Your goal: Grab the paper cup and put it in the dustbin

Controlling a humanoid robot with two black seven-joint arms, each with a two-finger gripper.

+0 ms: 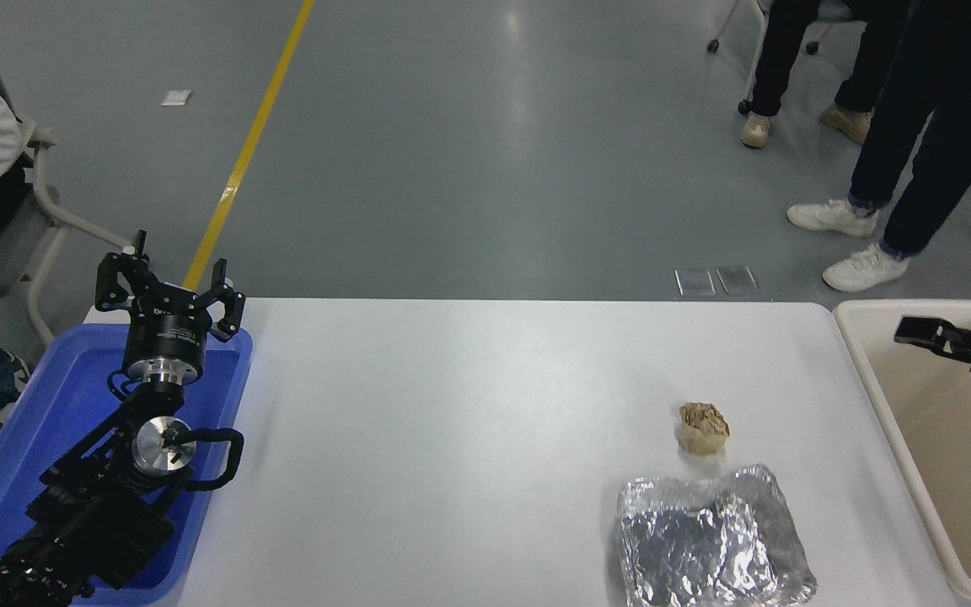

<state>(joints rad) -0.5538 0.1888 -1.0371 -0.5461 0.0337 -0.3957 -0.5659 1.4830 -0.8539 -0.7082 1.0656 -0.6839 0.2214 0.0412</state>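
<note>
The cream-beige dustbin [949,455] stands at the table's right end, cut off by the picture's right edge. The paper cup does not show anywhere in the head view; the part of the bin's inside that I can see holds nothing. My right gripper [915,333] comes in from the right edge and hangs over the bin's far part, pointing left, with nothing seen in it. My left gripper [169,291] is parked open over the blue tray [22,438] at the lower left.
A crumpled brown paper ball [703,427] lies on the white table [452,405] right of centre. A crumpled foil sheet [709,539] lies nearer, at the front edge. People's legs stand beyond the far right corner. A seated person is at the far left.
</note>
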